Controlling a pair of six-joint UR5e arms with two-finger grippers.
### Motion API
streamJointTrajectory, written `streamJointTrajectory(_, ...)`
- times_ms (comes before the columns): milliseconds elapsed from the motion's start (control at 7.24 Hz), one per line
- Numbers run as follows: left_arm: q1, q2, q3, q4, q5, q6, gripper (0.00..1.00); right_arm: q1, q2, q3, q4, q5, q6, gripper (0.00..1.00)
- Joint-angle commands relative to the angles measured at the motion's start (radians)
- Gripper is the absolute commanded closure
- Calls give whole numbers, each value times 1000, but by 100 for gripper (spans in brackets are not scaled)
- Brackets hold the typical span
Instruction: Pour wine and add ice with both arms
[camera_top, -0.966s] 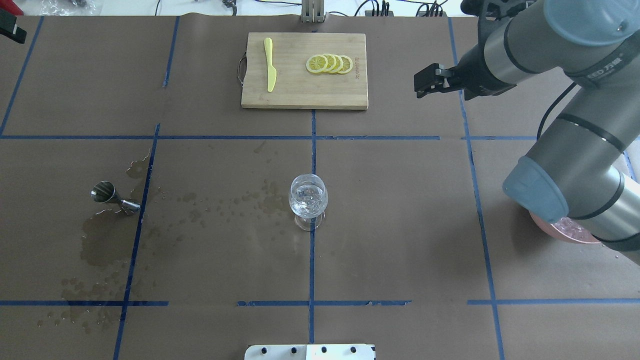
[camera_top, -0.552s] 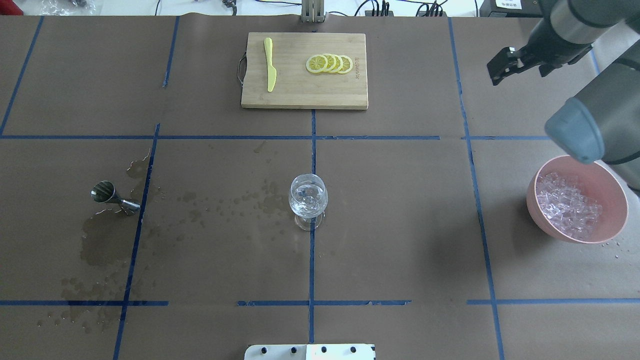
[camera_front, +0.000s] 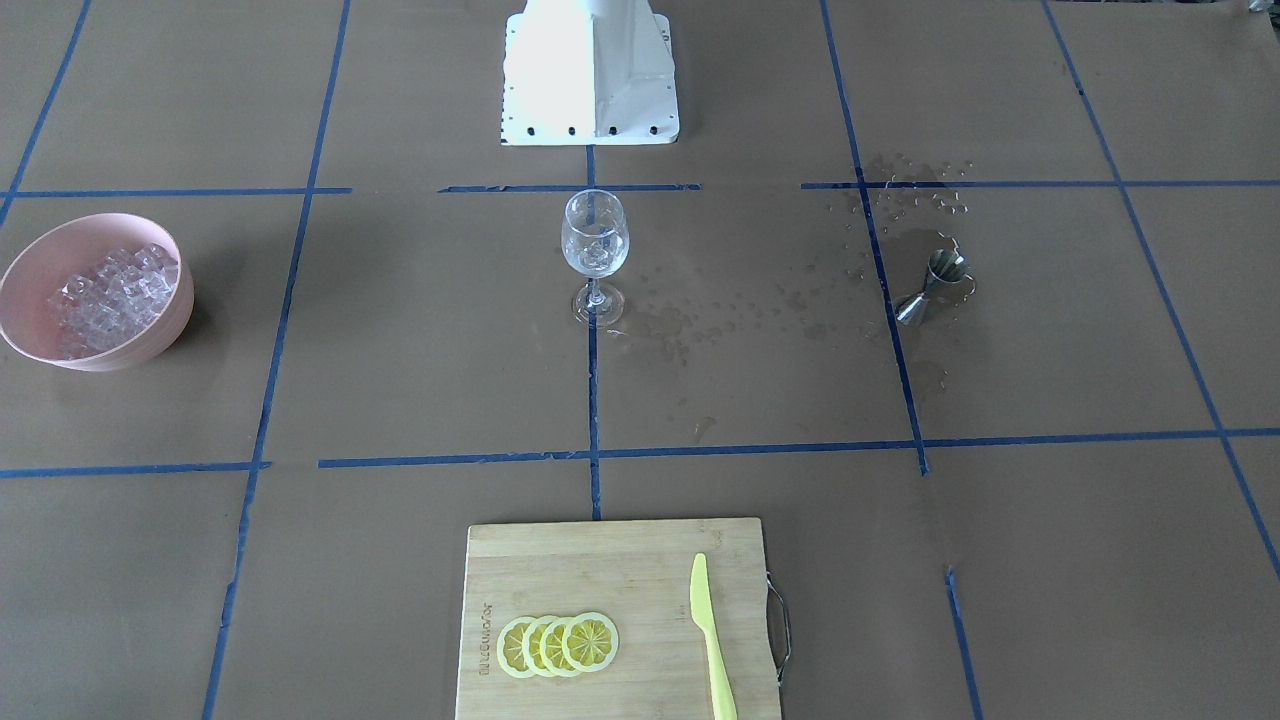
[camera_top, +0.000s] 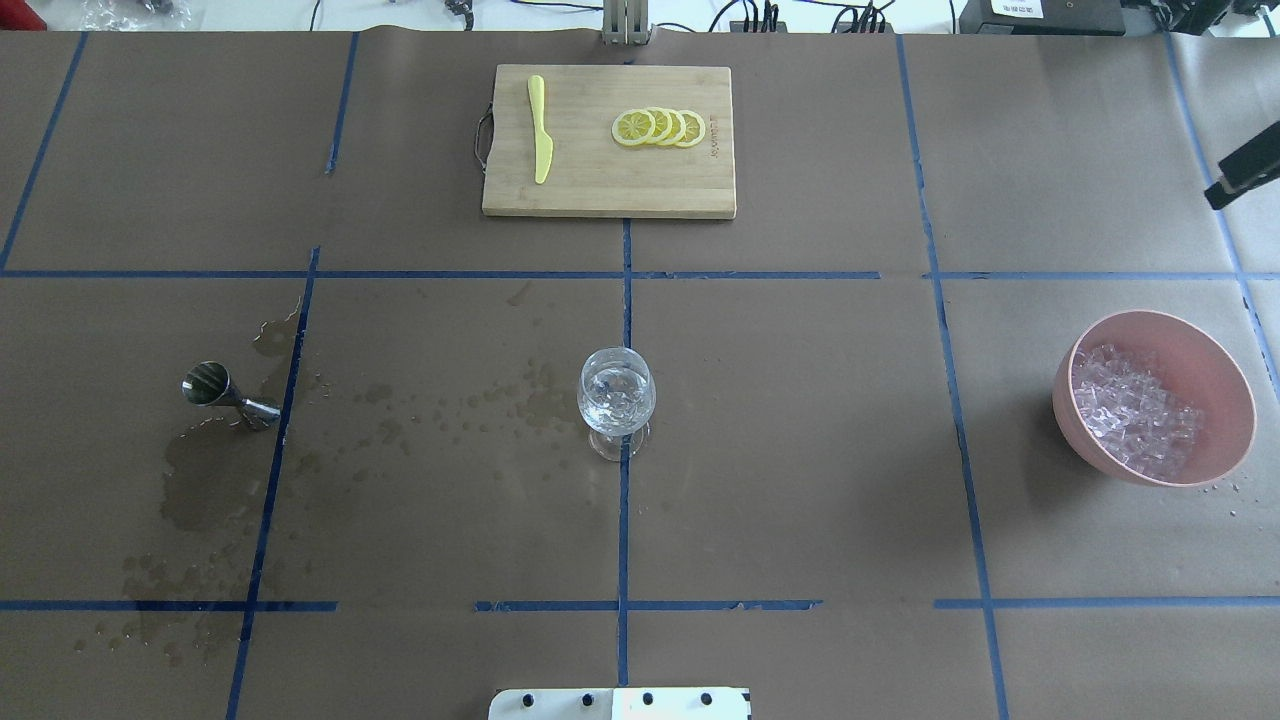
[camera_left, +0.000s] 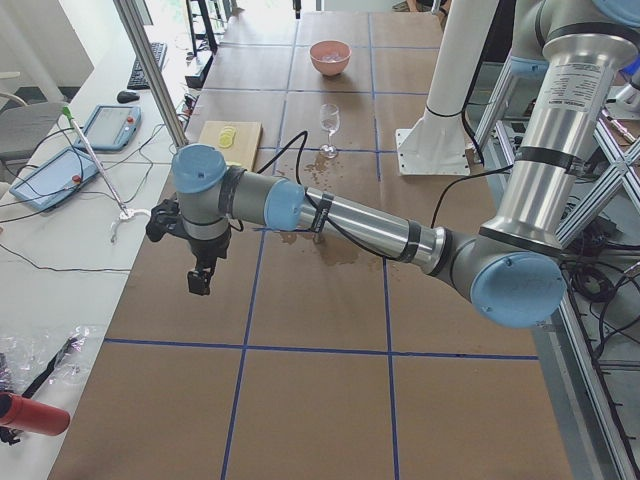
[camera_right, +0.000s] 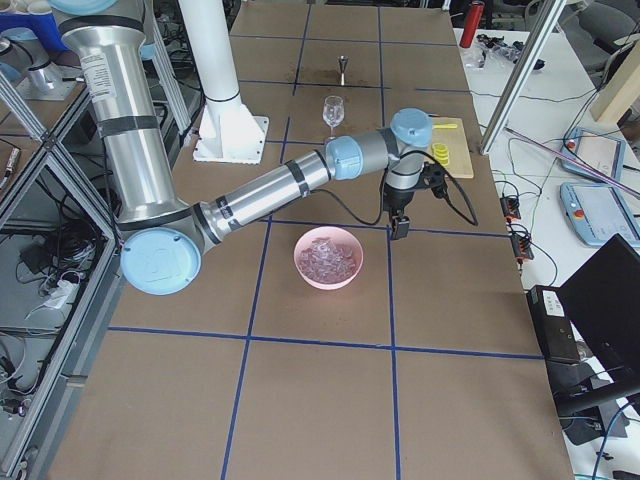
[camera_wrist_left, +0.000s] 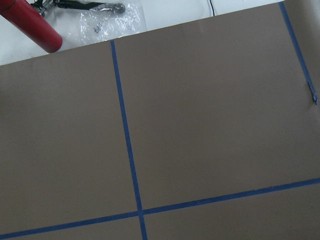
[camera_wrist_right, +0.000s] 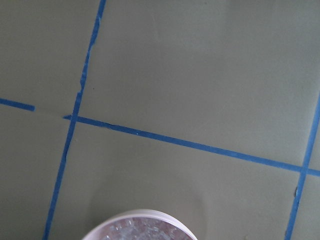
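Note:
A wine glass (camera_top: 617, 398) stands upright at the table's centre and also shows in the front view (camera_front: 595, 245). It holds ice cubes; I cannot tell the clear wine apart from them. A pink bowl (camera_top: 1225, 390) of ice (camera_top: 1135, 415) sits at the right. My right gripper (camera_top: 1240, 172) shows only as a black tip at the overhead view's right edge; in the right side view (camera_right: 400, 230) it hangs beyond the bowl (camera_right: 327, 280). My left gripper (camera_left: 199, 283) hangs over bare paper far from the glass. I cannot tell whether either is open.
A steel jigger (camera_top: 225, 392) lies tilted at the left among wet spill stains (camera_top: 210, 480). A wooden cutting board (camera_top: 580, 190) at the far side carries lemon slices (camera_top: 660, 128) and a yellow knife (camera_top: 540, 130). The white base block (camera_front: 590, 70) stands at the robot's side.
My right arm has swung away to the right, almost out of the overhead view, and uncovered the pink bowl. The glass, jigger and board have not moved.

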Motion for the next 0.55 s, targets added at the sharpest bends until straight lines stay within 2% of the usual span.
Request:
streamJointTrajectory(0, -33, 111, 21, -8, -10, 23, 0, 98, -118, 7, 4, 45, -90, 0)
streamJointTrajectory(276, -32, 182, 6, -6, -6, 16, 0, 98, -126, 2, 12, 17, -88, 0)
streamJointTrajectory(414, -32, 182, 5, -6, -7, 11, 0, 97, -137, -22, 15, 18, -78, 0)
